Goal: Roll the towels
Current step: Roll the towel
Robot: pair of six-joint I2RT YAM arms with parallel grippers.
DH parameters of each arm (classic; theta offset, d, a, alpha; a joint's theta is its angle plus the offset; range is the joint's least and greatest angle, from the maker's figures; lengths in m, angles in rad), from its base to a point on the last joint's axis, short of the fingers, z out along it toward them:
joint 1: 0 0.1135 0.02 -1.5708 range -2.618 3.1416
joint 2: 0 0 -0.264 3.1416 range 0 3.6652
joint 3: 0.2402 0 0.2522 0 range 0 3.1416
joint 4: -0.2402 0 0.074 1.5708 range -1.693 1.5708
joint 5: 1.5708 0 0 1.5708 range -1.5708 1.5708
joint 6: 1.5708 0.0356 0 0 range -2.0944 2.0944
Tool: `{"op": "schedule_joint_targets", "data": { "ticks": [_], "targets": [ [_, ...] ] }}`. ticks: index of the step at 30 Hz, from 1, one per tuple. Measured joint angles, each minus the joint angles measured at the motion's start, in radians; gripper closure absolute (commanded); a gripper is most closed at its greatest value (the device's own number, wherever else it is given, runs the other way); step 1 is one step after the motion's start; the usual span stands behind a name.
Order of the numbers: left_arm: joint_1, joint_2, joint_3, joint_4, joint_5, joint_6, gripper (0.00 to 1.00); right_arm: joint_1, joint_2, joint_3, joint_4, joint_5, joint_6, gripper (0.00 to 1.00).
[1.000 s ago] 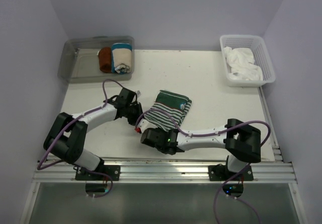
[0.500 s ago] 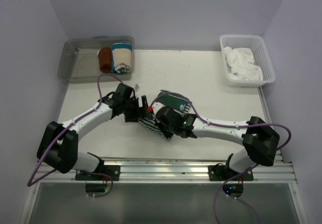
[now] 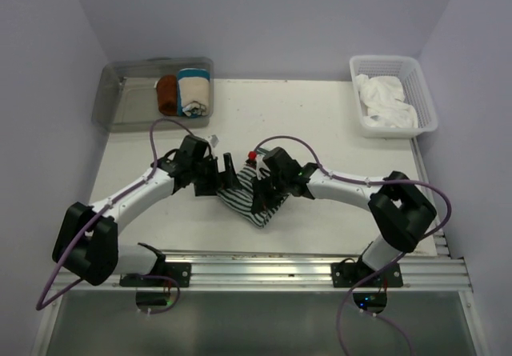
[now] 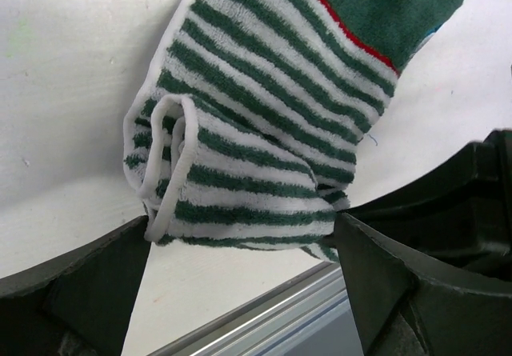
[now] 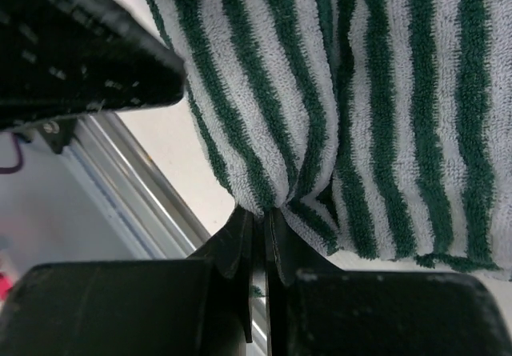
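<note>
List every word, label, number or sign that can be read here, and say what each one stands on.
No readable text in any view.
striped towel: only stripes and a red line; a blue speck at its edge is too small to read.
bin, basket, table: no markings show.
</note>
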Motion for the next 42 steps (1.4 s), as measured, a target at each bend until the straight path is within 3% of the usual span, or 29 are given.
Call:
{"op": "schedule_joint_targets", "data": {
  "ticks": [10,15,21,24,25,26,29,30,33,37,42],
  "targets": [
    [0.0,-0.013,-0.108,0.017,-0.004,-0.011,0.01,-0.103,0.076,-0.008,0.085,-0.202,0.119,1.0],
    [0.0,-0.009,-0.129,0.08,-0.006,-0.034,0.06,-0.117,0.102,-0.024,0.127,-0.254,0.153,1.0],
    [-0.003,0.073,-0.148,0.193,-0.006,-0.06,0.25,-0.122,0.116,-0.028,0.154,-0.278,0.172,1.0],
    [-0.007,0.103,-0.156,0.234,-0.003,-0.079,0.41,-0.122,0.116,-0.029,0.156,-0.277,0.171,1.0],
    [-0.008,0.109,-0.156,0.245,-0.002,-0.083,0.53,-0.122,0.116,-0.029,0.156,-0.277,0.17,1.0],
    [-0.01,0.113,-0.156,0.255,0.001,-0.09,0.58,-0.122,0.116,-0.029,0.153,-0.274,0.166,1.0],
    [-0.014,0.118,-0.155,0.272,0.011,-0.1,0.78,-0.122,0.116,-0.029,0.139,-0.257,0.149,0.8],
    [-0.016,0.118,-0.154,0.273,0.016,-0.103,0.83,-0.121,0.113,-0.027,0.129,-0.245,0.139,0.66],
    [-0.016,0.121,-0.144,0.261,0.021,-0.108,0.9,-0.114,0.075,-0.024,0.073,-0.179,0.104,0.49],
    [-0.016,0.124,-0.121,0.227,0.015,-0.105,0.93,-0.071,-0.047,-0.018,-0.045,0.005,0.049,0.41],
    [-0.016,0.124,-0.106,0.197,0.001,-0.106,0.94,0.137,-0.166,0.021,-0.161,0.332,-0.015,0.39]
  ]
}}
